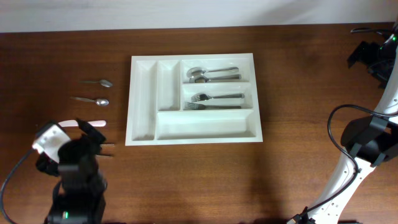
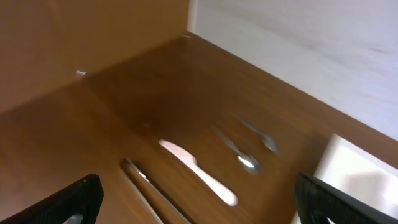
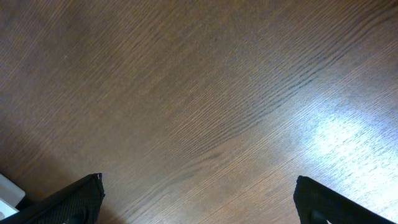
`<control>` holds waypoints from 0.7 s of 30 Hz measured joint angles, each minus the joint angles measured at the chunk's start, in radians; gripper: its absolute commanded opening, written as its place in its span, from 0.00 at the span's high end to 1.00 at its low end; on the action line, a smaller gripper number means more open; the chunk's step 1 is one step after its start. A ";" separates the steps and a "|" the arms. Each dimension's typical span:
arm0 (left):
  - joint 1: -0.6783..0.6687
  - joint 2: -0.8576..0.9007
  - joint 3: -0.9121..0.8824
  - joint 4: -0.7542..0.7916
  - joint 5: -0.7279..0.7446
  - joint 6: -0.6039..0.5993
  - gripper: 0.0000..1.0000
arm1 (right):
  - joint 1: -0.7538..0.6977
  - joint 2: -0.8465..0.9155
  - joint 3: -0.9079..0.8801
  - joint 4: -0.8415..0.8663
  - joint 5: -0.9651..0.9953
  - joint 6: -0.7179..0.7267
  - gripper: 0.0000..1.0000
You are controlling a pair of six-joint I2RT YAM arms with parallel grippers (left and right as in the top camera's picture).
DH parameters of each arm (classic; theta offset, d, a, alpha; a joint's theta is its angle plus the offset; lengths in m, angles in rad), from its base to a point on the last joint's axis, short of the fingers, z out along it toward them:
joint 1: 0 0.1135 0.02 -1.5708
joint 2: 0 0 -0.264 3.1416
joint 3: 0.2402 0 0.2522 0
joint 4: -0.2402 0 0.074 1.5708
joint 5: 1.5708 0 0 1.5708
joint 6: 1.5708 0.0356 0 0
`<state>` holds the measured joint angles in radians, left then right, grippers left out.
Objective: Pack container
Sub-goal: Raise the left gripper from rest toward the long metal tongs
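While spoons (image 1: 200,73) and forks (image 1: 211,98) lie in the container (image 1: 142,102), loose cutlery (image 1: 101,102) waits at nine o'clock; left gripper (image 2: 199,200) and right gripper (image 3: 199,200) gape empty.

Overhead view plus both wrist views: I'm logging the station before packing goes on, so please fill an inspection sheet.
Surface: brown wooden table.
Job's things: white five-compartment plastic tray holding spoons and forks, three compartments empty; two loose teaspoons and pale flat utensil lie left of it.
Clutter: nothing seen.
Grippers: left gripper open near the utensil; right gripper open over wood.
Cables: black cables loop beside both arms.
Surroundings: pale wall beyond far edge.
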<state>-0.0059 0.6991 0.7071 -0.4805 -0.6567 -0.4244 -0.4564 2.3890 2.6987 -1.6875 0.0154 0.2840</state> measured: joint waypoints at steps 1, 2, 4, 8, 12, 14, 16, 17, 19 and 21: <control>0.000 0.029 0.007 0.009 -0.027 -0.004 0.01 | 0.000 0.000 0.000 0.000 0.000 0.000 0.01; 0.000 0.059 0.013 0.018 -0.050 -0.005 0.01 | 0.000 0.000 0.000 0.000 0.000 0.000 0.01; -0.002 0.105 0.021 0.021 -0.081 -0.008 0.01 | 0.000 0.000 0.000 0.000 0.000 0.000 0.01; -0.034 0.135 0.040 0.018 -0.099 -0.006 0.01 | 0.000 0.000 0.000 0.000 0.000 0.000 0.01; -0.084 0.119 0.079 -0.038 -0.045 0.031 0.01 | 0.000 0.000 0.000 0.000 -0.003 0.000 0.01; -0.110 0.089 0.092 -0.080 -0.005 0.052 0.01 | 0.000 0.000 0.000 0.000 -0.003 0.000 0.01; -0.124 0.052 0.092 -0.087 0.023 0.064 0.01 | 0.000 0.000 0.000 0.000 -0.003 0.000 0.01; -0.130 0.033 0.092 -0.084 0.036 0.067 0.01 | 0.000 0.000 0.000 0.000 -0.003 0.000 0.01; -0.133 0.002 0.093 -0.072 0.054 0.071 0.01 | 0.000 0.000 0.000 0.000 -0.003 0.000 0.01; -0.133 -0.029 0.098 -0.054 0.068 0.074 0.01 | 0.000 0.000 0.000 0.000 -0.003 0.000 0.01</control>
<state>-0.1387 0.6697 0.8047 -0.5343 -0.5884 -0.3504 -0.4564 2.3890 2.6987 -1.6875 0.0128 0.2836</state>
